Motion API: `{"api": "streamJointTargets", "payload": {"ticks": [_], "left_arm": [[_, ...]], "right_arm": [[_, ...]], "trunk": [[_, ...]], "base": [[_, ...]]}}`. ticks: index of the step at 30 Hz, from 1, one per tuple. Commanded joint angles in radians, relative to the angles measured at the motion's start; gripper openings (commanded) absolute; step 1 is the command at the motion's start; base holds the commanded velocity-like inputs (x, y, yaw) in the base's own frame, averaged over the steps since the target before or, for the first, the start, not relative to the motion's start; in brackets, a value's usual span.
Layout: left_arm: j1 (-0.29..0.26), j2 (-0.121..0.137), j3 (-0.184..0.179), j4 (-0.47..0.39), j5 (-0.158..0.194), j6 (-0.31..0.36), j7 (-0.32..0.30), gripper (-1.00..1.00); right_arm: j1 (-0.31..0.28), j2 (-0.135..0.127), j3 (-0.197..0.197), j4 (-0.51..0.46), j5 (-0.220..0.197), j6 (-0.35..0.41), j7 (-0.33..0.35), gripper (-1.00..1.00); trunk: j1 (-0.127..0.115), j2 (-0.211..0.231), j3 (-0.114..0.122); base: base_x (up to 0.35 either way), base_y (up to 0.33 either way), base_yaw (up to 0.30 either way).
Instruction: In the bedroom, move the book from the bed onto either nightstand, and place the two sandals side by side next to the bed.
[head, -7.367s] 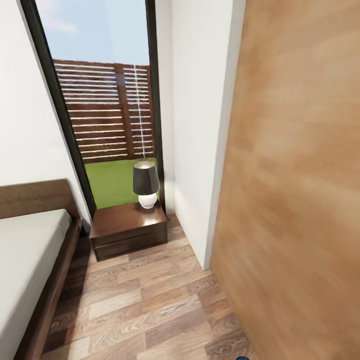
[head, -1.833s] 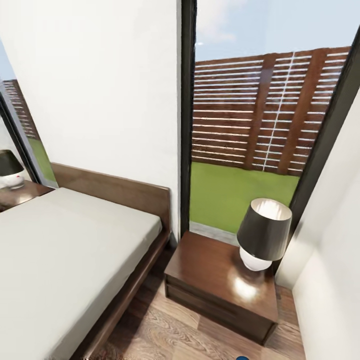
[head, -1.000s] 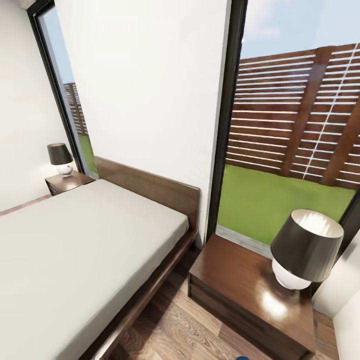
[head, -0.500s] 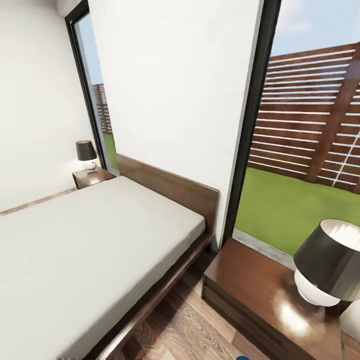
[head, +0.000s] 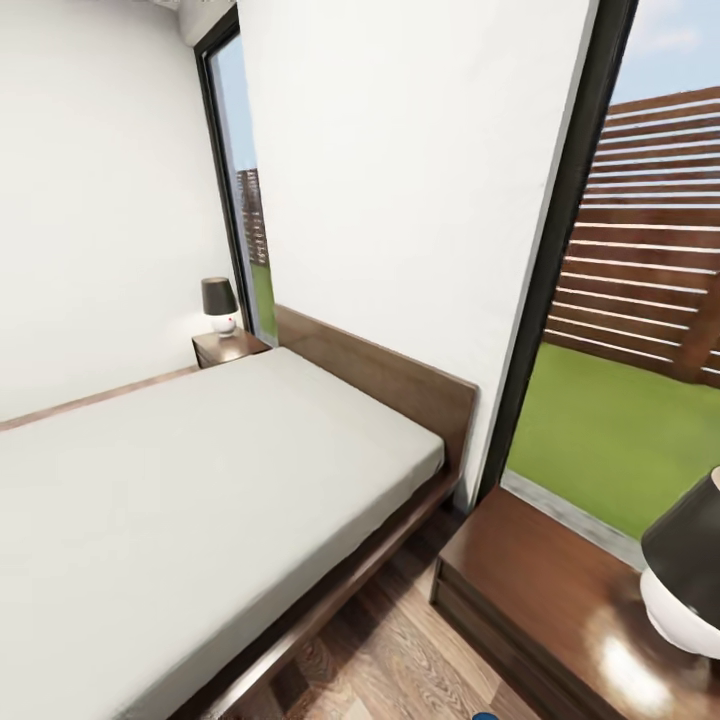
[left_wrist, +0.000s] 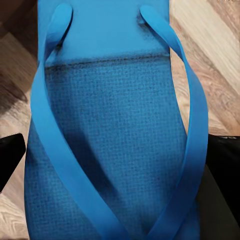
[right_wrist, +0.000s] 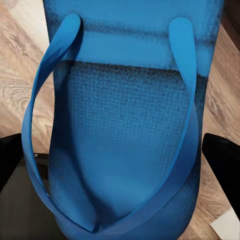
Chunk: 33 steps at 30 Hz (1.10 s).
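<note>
Each blue sandal sits lengthwise in a wrist view, the left sandal (left_wrist: 115, 145) flanked by the dark fingers of the left pincer (left_wrist: 117, 165) and the right sandal (right_wrist: 125, 135) by those of the right pincer (right_wrist: 120, 160). Both pincers seem clamped on their sandals above the plank floor (right_wrist: 20, 65), probably to carry the pair together. Beside the near nightstand (head: 540, 590), the bed (head: 200, 480) lies bare where visible.
</note>
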Motion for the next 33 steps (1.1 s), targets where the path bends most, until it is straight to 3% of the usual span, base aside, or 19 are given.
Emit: {"api": "streamJointTargets", "payload": {"ticks": [1,33], "left_arm": [[-0.001,0.000,-0.006,0.001,0.006,-0.004,0.002,-1.00],[0.000,0.002,-0.006,0.003,0.003,-0.003,0.002,-1.00]], "right_arm": [[0.000,0.000,0.009,0.000,-0.009,-0.002,-0.003,-1.00],[0.000,0.000,0.009,0.000,-0.009,-0.002,-0.003,-1.00]], "trunk": [[0.000,-0.001,-0.001],[0.000,-0.001,-0.001]], "base": [[0.000,0.000,0.256],[0.000,0.000,0.256]]}}
